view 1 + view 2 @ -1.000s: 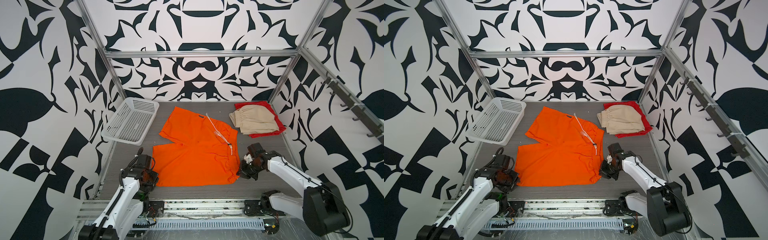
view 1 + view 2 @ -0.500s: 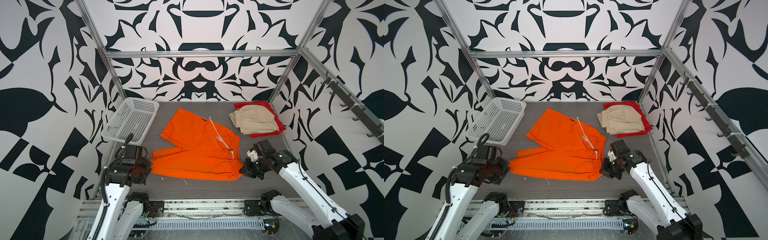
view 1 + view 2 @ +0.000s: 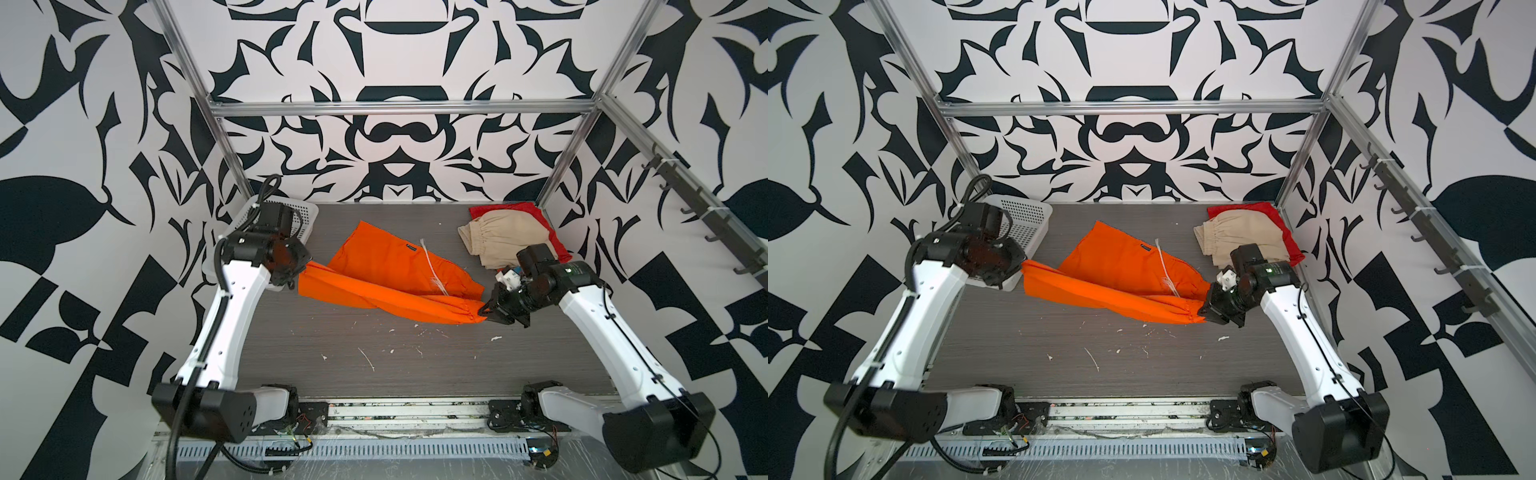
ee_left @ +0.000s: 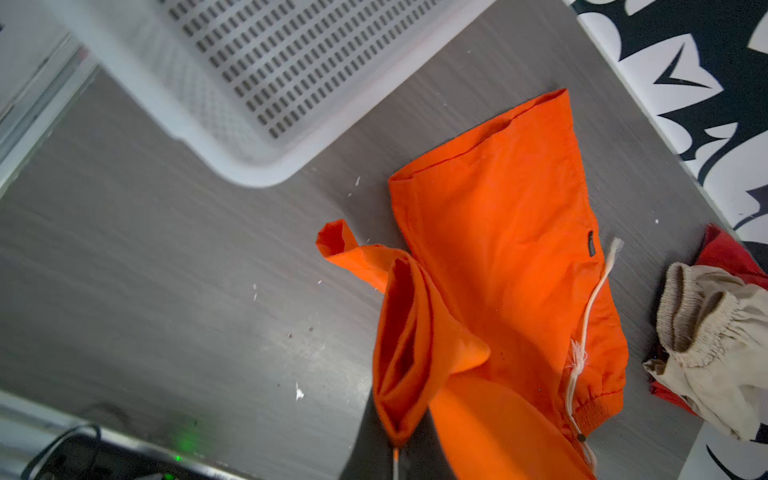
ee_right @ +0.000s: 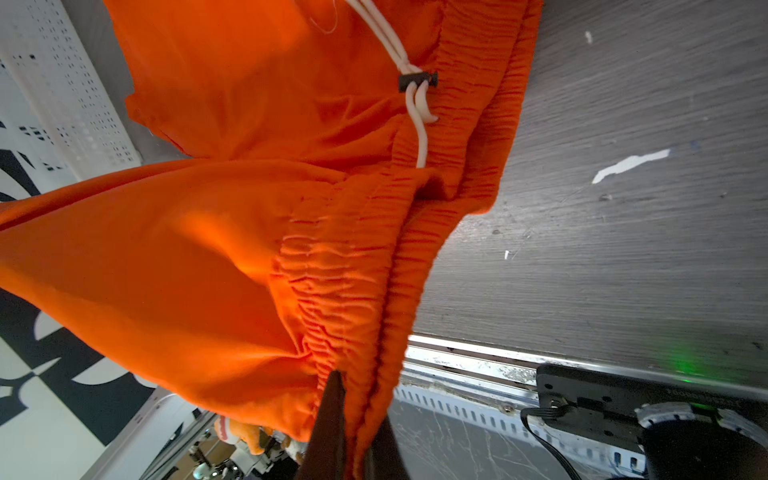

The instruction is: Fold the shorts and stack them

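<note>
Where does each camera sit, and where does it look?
Top views: high in front, looking down at the table; both arms, left tool and right tool pinching the orange shorts.
Left wrist: on left arm, facing shorts and basket; tool tip shows.
Right wrist: on right arm, facing the waistband; dark fingers show.
Shared: both wrists see the shorts.

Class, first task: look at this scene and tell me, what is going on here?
A two-armed robot is folding the orange shorts. The left gripper pinches a leg end and the right gripper the elastic waistband, lifting that half off the table and stretching it between them. The other half lies flat. The beige shorts lie on the red shorts in the far right corner.
</note>
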{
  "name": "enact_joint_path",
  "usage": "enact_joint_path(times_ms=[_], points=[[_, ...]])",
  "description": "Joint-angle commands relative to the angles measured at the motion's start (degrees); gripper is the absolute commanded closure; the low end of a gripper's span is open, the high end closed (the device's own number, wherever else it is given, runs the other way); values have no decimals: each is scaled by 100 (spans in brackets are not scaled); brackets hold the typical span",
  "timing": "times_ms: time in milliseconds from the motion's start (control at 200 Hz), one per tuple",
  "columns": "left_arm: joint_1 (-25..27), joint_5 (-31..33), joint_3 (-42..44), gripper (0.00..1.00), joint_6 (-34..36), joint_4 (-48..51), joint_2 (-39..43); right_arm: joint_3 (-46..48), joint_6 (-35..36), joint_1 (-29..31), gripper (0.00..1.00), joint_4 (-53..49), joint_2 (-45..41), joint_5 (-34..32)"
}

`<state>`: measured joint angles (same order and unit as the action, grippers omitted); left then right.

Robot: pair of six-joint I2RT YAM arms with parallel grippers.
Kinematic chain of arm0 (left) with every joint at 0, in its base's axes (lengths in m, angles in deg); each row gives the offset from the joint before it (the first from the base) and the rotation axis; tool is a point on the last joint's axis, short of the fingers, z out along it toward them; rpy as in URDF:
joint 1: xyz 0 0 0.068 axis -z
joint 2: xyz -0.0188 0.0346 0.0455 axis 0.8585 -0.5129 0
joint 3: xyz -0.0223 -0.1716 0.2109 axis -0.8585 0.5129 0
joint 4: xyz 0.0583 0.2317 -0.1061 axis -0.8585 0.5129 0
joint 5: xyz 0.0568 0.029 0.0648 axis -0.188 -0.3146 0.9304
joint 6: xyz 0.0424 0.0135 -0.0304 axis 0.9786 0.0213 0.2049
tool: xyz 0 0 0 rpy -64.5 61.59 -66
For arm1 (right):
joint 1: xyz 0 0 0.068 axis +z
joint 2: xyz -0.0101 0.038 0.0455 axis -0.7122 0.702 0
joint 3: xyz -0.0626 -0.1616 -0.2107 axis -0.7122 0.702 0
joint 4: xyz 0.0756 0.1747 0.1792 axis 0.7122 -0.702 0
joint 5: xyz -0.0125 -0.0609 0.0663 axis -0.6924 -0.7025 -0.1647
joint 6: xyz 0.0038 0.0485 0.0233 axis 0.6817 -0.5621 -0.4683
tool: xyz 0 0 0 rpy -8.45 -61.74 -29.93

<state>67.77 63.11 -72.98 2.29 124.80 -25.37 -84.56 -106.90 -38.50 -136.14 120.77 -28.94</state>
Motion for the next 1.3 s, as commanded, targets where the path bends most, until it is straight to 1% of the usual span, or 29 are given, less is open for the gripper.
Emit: enact_joint_path(times_ms=[0, 185, 380, 405, 425, 460, 495, 515, 545, 600, 645, 710, 775, 820, 875, 925, 980, 1065, 1165, 1235, 1295], points=[[-51, 343, -658, 100, 608, -293, -538, -266, 612, -367, 100, -383, 272, 64], [-49, 126, -1760, 100, 923, -502, -1665, -462, 952, -690, 100, -404, 865, 182], [-54, -157, -2528, 100, 1009, -653, -2825, -568, 1166, -950, 100, -74, 1580, 234], [-51, -187, -2613, 100, 1007, -665, -2977, -569, 1177, -989, 96, 21, 1704, 244], [-45, -216, -2684, 99, 1005, -694, -3113, -585, 1177, -1022, 89, 101, 1804, 245], [-45, -308, -2785, 95, 1015, -761, -3342, -632, 1191, -1074, 80, 253, 1984, 228], [-45, -398, -2893, 86, 1025, -883, -3577, -703, 1181, -1135, 75, 442, 2165, 161], [-45, -452, -2939, 78, 1024, -976, -3708, -739, 1133, -1170, 70, 606, 2255, 103], [-45, -554, -3036, 67, 1014, -1123, -3909, -795, 1036, -1237, 65, 830, 2389, 5], [-45, -683, -3288, 56, 971, -1311, -4293, -910, 884, -1331, 58, 1245, 2567, -127], [-45, -767, -3623, 45, 934, -1297, -4612, -1060, 730, -1355, 52, 1424, 2659, -415], [-32, -805, -4050, 35, 932, -1217, -4923, -1297, 647, -1352, 47, 1546, 2674, -677], [-27, -832, -4202, 29, 913, -1149, -4972, -1415, 533, -1353, 43, 1615, 2497, -871], [-19, -870, -4035, 29, 909, -1179, -4816, -1432, 503, -1330, 42, 1679, 2265, -1015], [-1, -939, -3523, 29, 904, -1442, -4449, -1344, 536, -1219, 41, 1826, 1920, -1205], [21, -1063, -2720, 31, 809, -1860, -4008, -1213, 623, -970, 41, 1974, 1617, -1346], [41, -1333, -1770, 33, 675, -2399, -3537, -1036, 701, -604, 41, 2101, 1366, -1401], [103, -1611, -570, 38, 462, -2925, -3044, -695, 571, -6, 41, 2326, 1187, -1355], [182, -1720, 394, 40, 267, -3442, -2868, -223, 268, 615, 42, 2926, 1216, -1303], [184, -1752, 663, 41, 202, -3590, -2981, -30, 98, 896, 42, 3361, 1379, -1287], [184, -1729, 811, 41, 126, -3753, -3120, -40, 44, 1054, 42, 3533, 1618, -1185]])
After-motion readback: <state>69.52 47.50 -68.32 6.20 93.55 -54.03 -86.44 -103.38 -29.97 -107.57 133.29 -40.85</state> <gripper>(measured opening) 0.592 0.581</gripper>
